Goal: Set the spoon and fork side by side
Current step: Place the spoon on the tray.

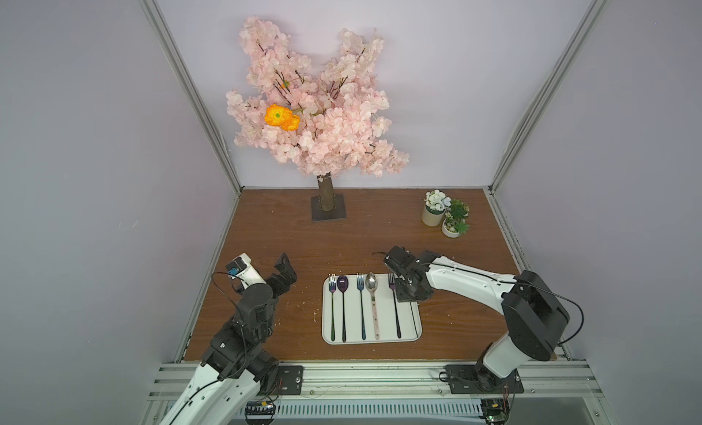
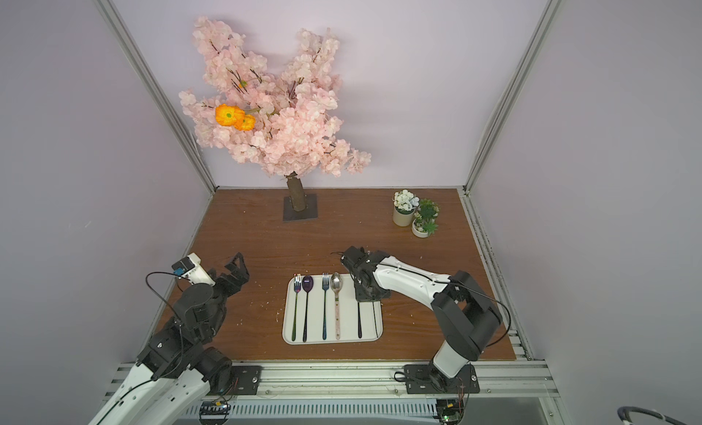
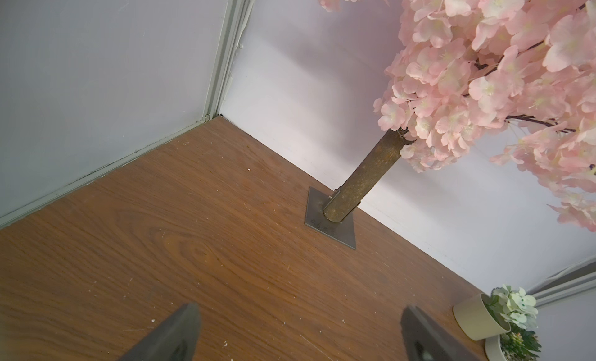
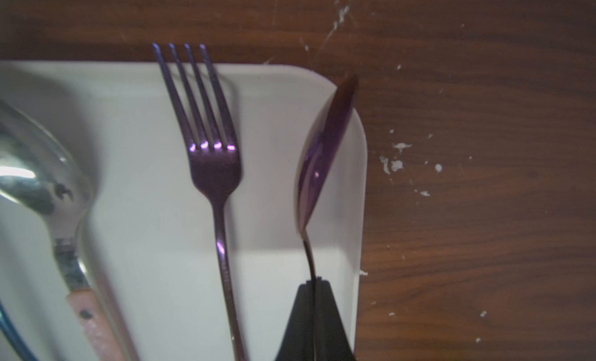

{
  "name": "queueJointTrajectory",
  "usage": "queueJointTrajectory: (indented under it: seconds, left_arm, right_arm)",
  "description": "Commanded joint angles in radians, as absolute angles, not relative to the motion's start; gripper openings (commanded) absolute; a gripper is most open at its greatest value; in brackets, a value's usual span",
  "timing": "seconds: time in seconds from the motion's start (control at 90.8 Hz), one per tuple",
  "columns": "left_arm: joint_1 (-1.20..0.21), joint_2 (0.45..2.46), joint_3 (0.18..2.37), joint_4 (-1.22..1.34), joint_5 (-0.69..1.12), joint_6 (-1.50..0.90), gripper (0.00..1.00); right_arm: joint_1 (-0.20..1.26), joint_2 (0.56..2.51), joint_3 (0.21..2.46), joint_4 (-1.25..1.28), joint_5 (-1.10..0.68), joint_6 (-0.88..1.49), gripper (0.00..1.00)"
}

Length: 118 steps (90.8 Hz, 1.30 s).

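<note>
Purple spoon (image 4: 322,149), on edge, clenched in right hand (image 4: 314,285), just right of purple fork (image 4: 209,143) at tray (image 4: 145,149) edge; laying flat not yet done. Left hand (image 1: 284,271) released, empty.

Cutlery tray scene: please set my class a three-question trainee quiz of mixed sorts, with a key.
1. True or false: the left gripper is shut on a fork.
2. The right gripper pinches: A) a purple spoon B) a silver spoon C) a blue fork.
3. How many forks lie on the white tray?
Key: 1 false, it stands open and empty; 2 A; 3 three.
</note>
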State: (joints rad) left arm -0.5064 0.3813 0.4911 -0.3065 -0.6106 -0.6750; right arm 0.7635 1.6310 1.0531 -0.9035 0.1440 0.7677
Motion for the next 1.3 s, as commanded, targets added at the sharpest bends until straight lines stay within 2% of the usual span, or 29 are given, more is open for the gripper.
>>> queueJointTrajectory:
  seconds: [0.0,0.242,0.462,1.013,1.189,1.288]
  left_arm:
    - [-0.496,0.373,0.483,-0.297,-0.606,-0.678,1.0]
    - [-0.496,0.373,0.487,-0.302,-0.608,-0.676,1.0]
    - [-0.497,0.368,0.487,-0.305,-0.607,-0.676,1.0]
    - [-0.496,0.38,0.492,-0.308,-0.61,-0.672,1.0]
    - [-0.496,0.415,0.51,-0.316,-0.619,-0.665,1.0]
    - [-0.497,0.47,0.533,-0.315,-0.621,-0.656,1.0]
  right_arm:
    - [0.775,1.656,1.076,-0.919,0.202,0.766,0.0]
    - [0.785,1.7,1.088,-0.901,0.202,0.768,0.0]
    - [0.792,1.728,1.096,-0.881,0.184,0.77,0.12]
    - [0.795,1.681,1.148,-0.883,0.198,0.771,0.21]
    - [0.782,1.601,1.202,-0.908,0.303,0.728,0.36]
    - [0.744,1.553,1.227,-0.899,0.368,0.659,0.5]
